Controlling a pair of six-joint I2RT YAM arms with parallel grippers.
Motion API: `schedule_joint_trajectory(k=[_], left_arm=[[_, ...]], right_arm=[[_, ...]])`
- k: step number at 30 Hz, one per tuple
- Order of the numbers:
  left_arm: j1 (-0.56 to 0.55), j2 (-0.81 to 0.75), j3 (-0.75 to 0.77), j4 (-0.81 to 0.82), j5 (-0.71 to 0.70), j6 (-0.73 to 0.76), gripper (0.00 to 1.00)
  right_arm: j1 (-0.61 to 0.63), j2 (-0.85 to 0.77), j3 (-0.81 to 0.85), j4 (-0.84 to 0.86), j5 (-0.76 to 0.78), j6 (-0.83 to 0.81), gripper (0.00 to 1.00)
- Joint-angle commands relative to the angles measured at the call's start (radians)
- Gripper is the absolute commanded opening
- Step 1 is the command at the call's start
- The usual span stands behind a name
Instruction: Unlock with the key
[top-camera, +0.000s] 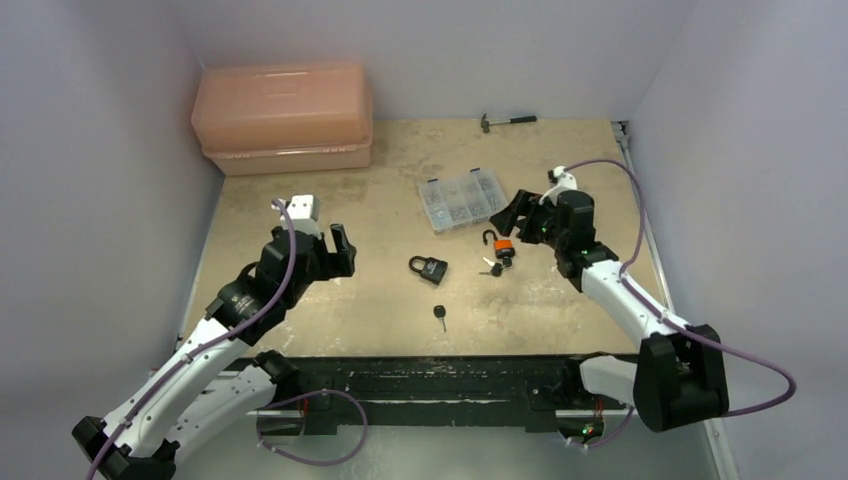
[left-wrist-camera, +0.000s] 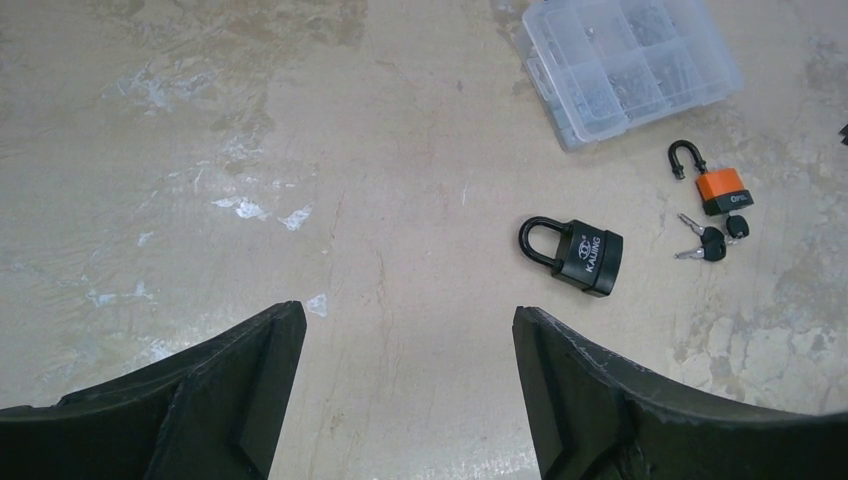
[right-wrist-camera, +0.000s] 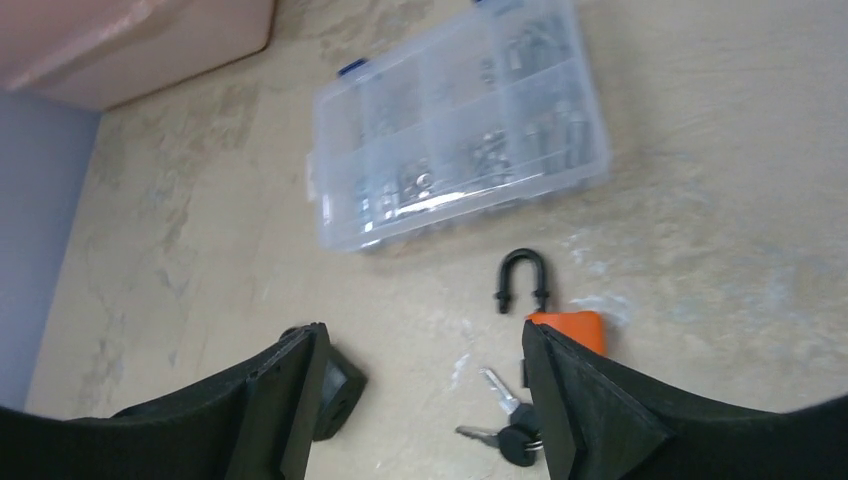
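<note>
Toolbox (top-camera: 283, 115): pink, closed, in the far left corner against both walls.
Organizer (top-camera: 462, 200): clear, its compartments hold small metal parts; sits just beyond the orange padlock (right-wrist-camera: 565, 323).
Left gripper (left-wrist-camera: 405, 315): jaws apart, nothing held, left of the black padlock (left-wrist-camera: 585, 258).
Right gripper (right-wrist-camera: 422, 335): jaws apart above the orange padlock and the bunch of keys (right-wrist-camera: 505, 435).
Key (top-camera: 440, 315): flat on the table, nearer the front edge than the black padlock, well apart from both grippers.

A salmon-pink plastic case (top-camera: 283, 118) sits at the tabletop's (top-camera: 300, 310) far left corner, a hammer (top-camera: 507, 121) by the far wall, a clear screw organizer (top-camera: 462, 200) nearer the middle.
</note>
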Motion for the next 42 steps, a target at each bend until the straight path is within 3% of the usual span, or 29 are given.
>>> schedule_joint_trajectory(k=[1,2,5,14,22,32,35,38,42], left_arm=[[0.004,-0.049,0.040,0.028,0.021,0.002,0.82],[0.004,-0.054,0.042,0.029,0.026,0.001,0.82],[0.004,-0.059,0.048,0.024,0.038,0.002,0.83],[0.005,-0.095,0.050,0.024,0.048,0.028,0.83],[0.004,-0.128,0.038,0.044,0.093,0.045,0.83],[0.005,-0.122,0.037,0.047,0.101,0.047,0.82],[0.005,-0.121,0.039,0.048,0.100,0.049,0.82],[0.005,-0.121,0.038,0.048,0.099,0.049,0.81],[0.004,-0.125,0.037,0.048,0.096,0.047,0.81]], right_arm=[[0.125,-0.079,0.030,-0.098,0.063,-0.120,0.79],[0.145,-0.081,0.035,-0.100,0.029,-0.149,0.80],[0.209,-0.050,0.076,-0.123,-0.043,-0.230,0.98],[0.476,0.227,0.310,-0.245,0.078,-0.409,0.99],[0.501,0.467,0.484,-0.386,0.033,-0.569,0.99],[0.569,0.636,0.559,-0.467,0.082,-0.575,0.99],[0.585,0.659,0.564,-0.475,0.109,-0.557,0.90],[0.604,0.671,0.570,-0.475,0.181,-0.525,0.66],[0.633,0.688,0.583,-0.480,0.237,-0.449,0.46]])
